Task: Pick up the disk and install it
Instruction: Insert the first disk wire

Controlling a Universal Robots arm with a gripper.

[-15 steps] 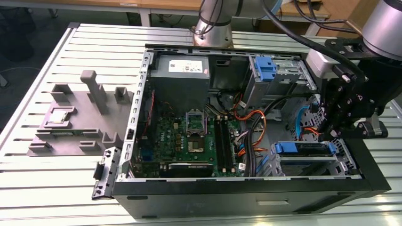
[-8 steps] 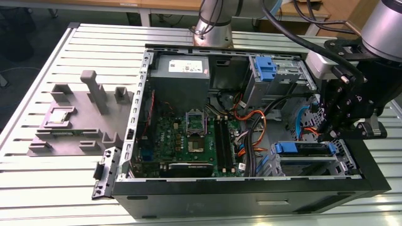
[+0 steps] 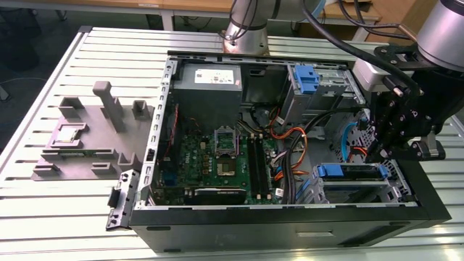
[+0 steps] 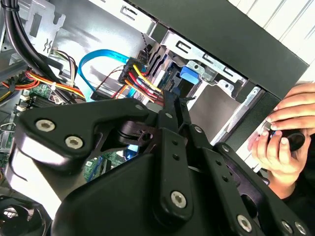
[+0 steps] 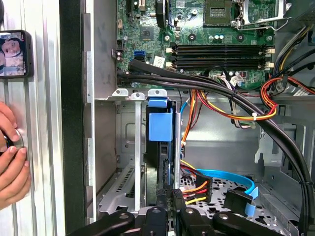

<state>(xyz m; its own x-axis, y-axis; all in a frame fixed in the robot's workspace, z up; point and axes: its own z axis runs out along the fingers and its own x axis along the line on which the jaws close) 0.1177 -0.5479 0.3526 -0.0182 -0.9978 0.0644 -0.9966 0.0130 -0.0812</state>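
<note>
The disk (image 3: 349, 172), in its bright blue carrier, sits slotted in the metal drive cage (image 3: 362, 190) at the corner of the open computer case, on the exterior view's right. In the first wrist view the disk (image 5: 160, 125) stands edge-on between the cage rails, blue tab outward. My gripper (image 3: 383, 148) hangs just above the cage, a little to the exterior view's right of the disk. In both wrist views its black fingers (image 4: 172, 105) lie close together with nothing between them, and the gripper (image 5: 171, 196) is at the disk's end.
Orange, yellow and blue cables (image 5: 216, 184) crowd the space beside the cage. Thick black hoses (image 5: 206, 86) cross above the motherboard (image 3: 217, 157). A second blue bracket (image 3: 308, 80) sits in the far bay. A person's hand (image 4: 288, 135) rests outside the case wall. A grey fixture (image 3: 94, 136) lies on the table.
</note>
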